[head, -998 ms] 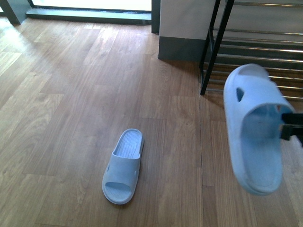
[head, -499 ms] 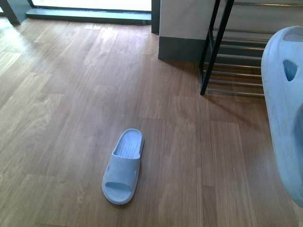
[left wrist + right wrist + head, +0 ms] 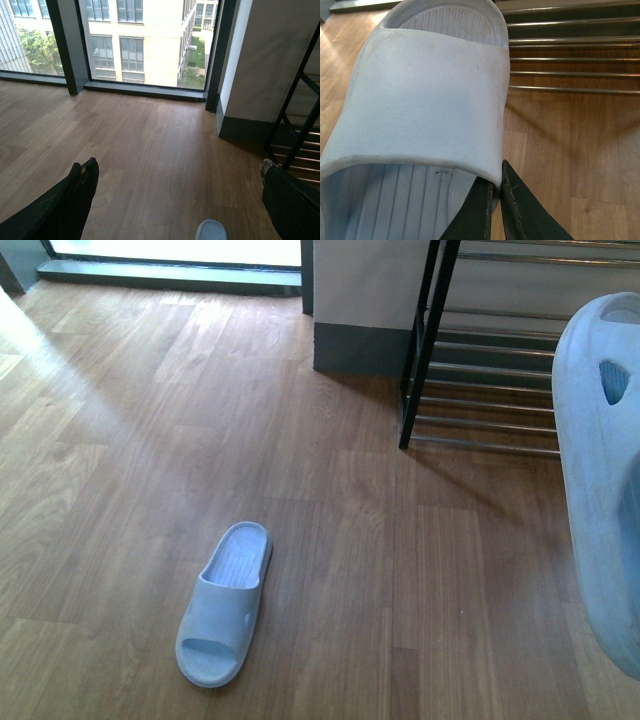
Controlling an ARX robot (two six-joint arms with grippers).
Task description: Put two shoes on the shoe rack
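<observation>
One pale blue slide (image 3: 600, 490) hangs in the air at the right edge of the front view, in front of the shoe rack (image 3: 480, 350). My right gripper (image 3: 496, 182) is shut on the edge of that slide's strap (image 3: 430, 100), with the rack's chrome rods (image 3: 570, 60) just beyond it. The other pale blue slide (image 3: 222, 604) lies flat on the wooden floor, left of centre. My left gripper (image 3: 177, 172) is open and empty above the floor, and the tip of the lying slide (image 3: 210, 231) shows between its black fingers (image 3: 80, 190).
The rack's black frame post (image 3: 420, 340) stands next to a white wall with a grey skirting board (image 3: 360, 345). A large window with a dark sill (image 3: 170, 275) runs along the back. Wooden floor (image 3: 120, 440) spreads to the left.
The held slide rose and swung right towards the rack until it half left the frame. The view has since shifted, so the floor slide and the rack sit further left.
</observation>
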